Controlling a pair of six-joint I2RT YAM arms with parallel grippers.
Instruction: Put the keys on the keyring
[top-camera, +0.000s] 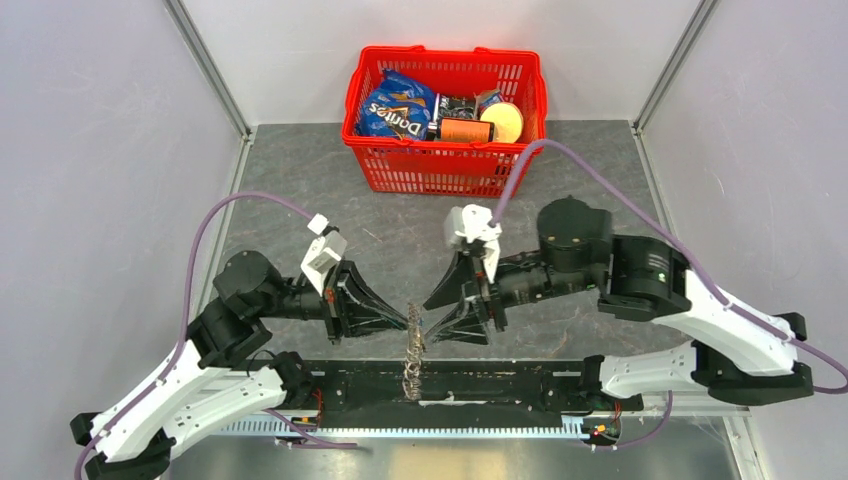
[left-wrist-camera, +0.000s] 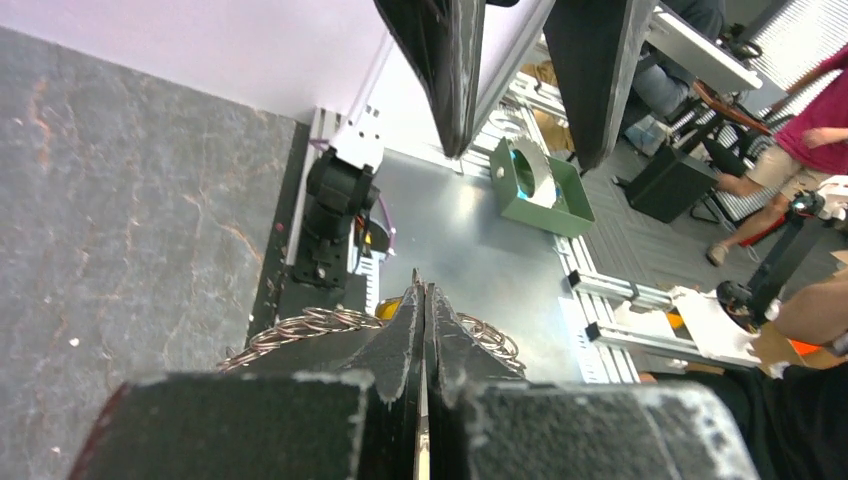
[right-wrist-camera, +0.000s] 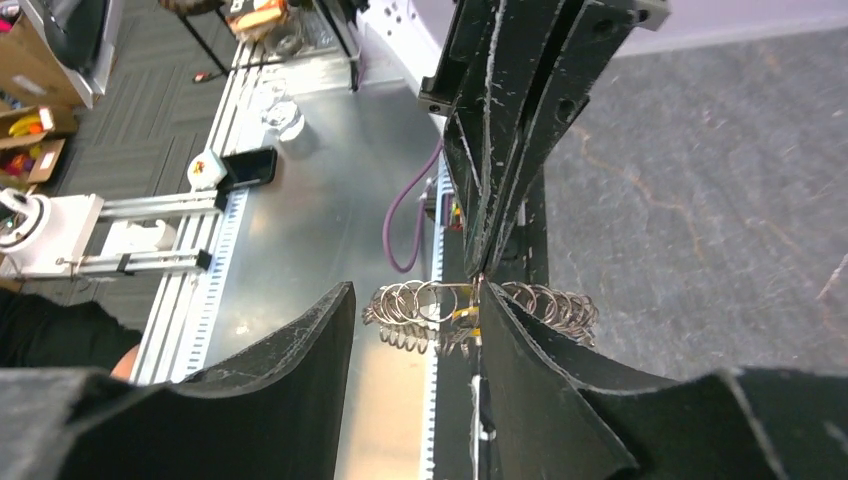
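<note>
My left pincer (top-camera: 405, 322) pinches the keyring (top-camera: 412, 352) and holds it up. My right pincer (top-camera: 428, 321) is spread wide beside it. Next, I think, it must gently close on the keyring.

left end effector (top-camera: 408, 322) clamped tight, right end effector (top-camera: 428, 322) fingers spread apart.

The keyring (top-camera: 413, 355) sits at the near middle of the table (top-camera: 290, 190), with the left gripper (top-camera: 404, 322) touching its left side and the right gripper (top-camera: 430, 322) just right of it. A basket (top-camera: 352, 105) stands far behind them.
</note>
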